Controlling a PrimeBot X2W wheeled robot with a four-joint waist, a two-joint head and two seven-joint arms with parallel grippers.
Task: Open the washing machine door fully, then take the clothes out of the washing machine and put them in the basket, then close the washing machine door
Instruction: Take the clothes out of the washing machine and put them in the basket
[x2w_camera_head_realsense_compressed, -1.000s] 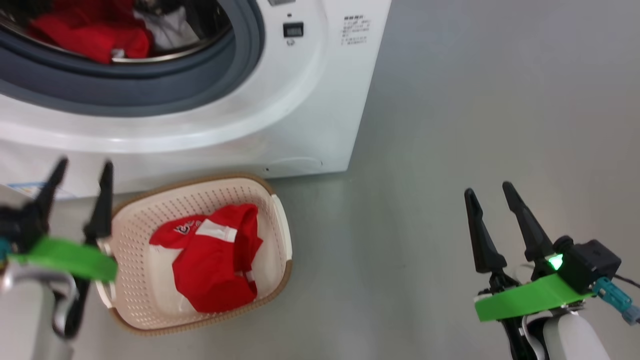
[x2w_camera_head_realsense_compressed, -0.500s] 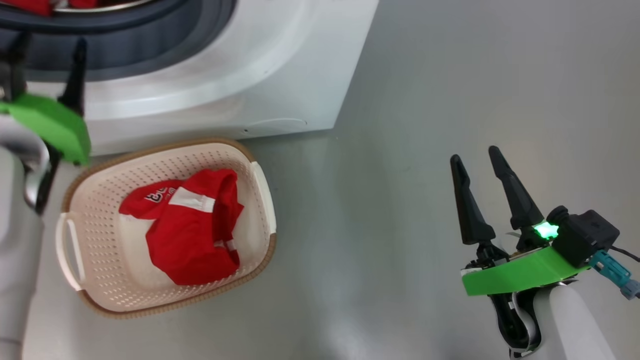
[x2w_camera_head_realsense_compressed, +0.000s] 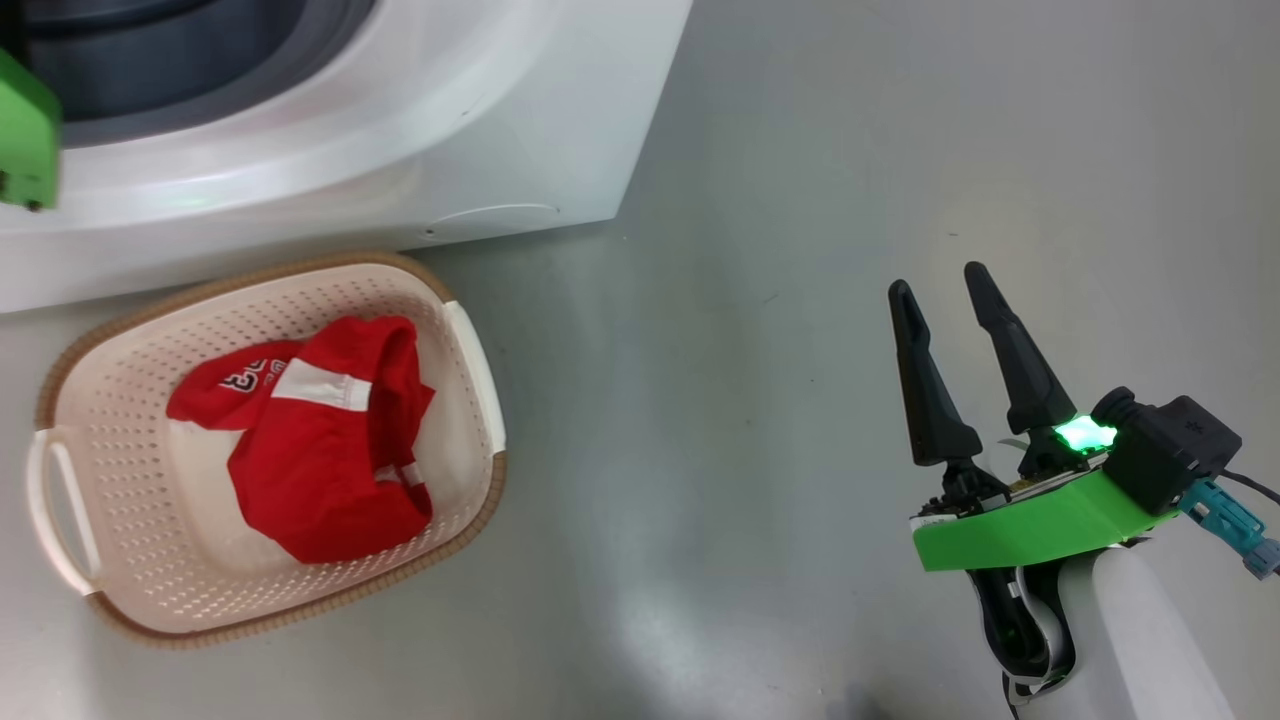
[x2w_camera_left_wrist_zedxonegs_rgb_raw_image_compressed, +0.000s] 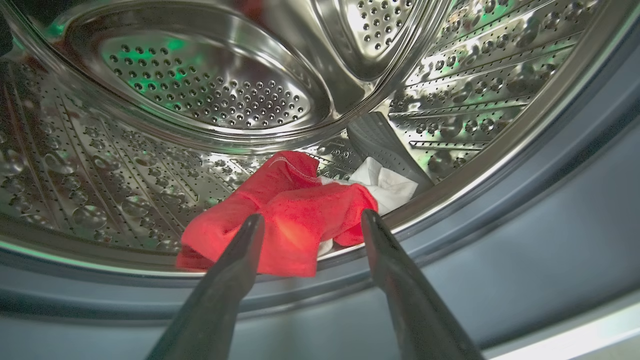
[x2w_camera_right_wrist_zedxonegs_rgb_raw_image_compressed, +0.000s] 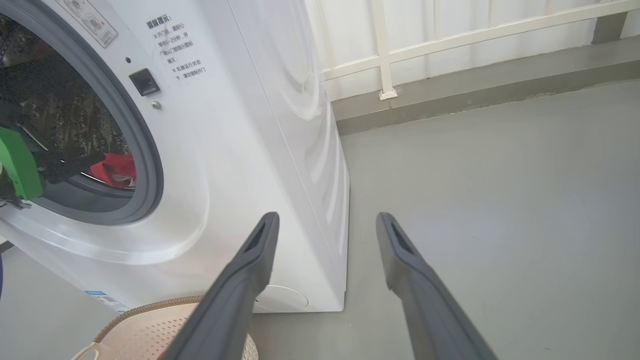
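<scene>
Left end effector (x2w_camera_left_wrist_zedxonegs_rgb_raw_image_compressed: 311, 215) from basket side into washing machine (x2w_camera_head_realsense_compressed: 450, 130) mouth since a second ago. Fingers apart, tips framing crumpled red clothes (x2w_camera_left_wrist_zedxonegs_rgb_raw_image_compressed: 295, 195), white fabric behind, low centre of left wrist view, on drum (x2w_camera_left_wrist_zedxonegs_rgb_raw_image_compressed: 210, 95) floor. Red-and-white garment (x2w_camera_head_realsense_compressed: 320, 450) in cream perforated basket (x2w_camera_head_realsense_compressed: 130, 590), lower left of head view. Right end effector (x2w_camera_head_realsense_compressed: 935, 276) spread, lower right, over grey floor (x2w_camera_head_realsense_compressed: 750, 400).

This looks like a laundry room. A big white front-loading washing machine (x2w_camera_right_wrist_zedxonegs_rgb_raw_image_compressed: 225, 150) with a grey rubber ring stands on a smooth grey floor (x2w_camera_head_realsense_compressed: 800, 300). A small cream plastic basket (x2w_camera_head_realsense_compressed: 120, 520) full of holes sits by its front bottom edge. White bars (x2w_camera_right_wrist_zedxonegs_rgb_raw_image_compressed: 382, 50) line the floor's far edge.
</scene>
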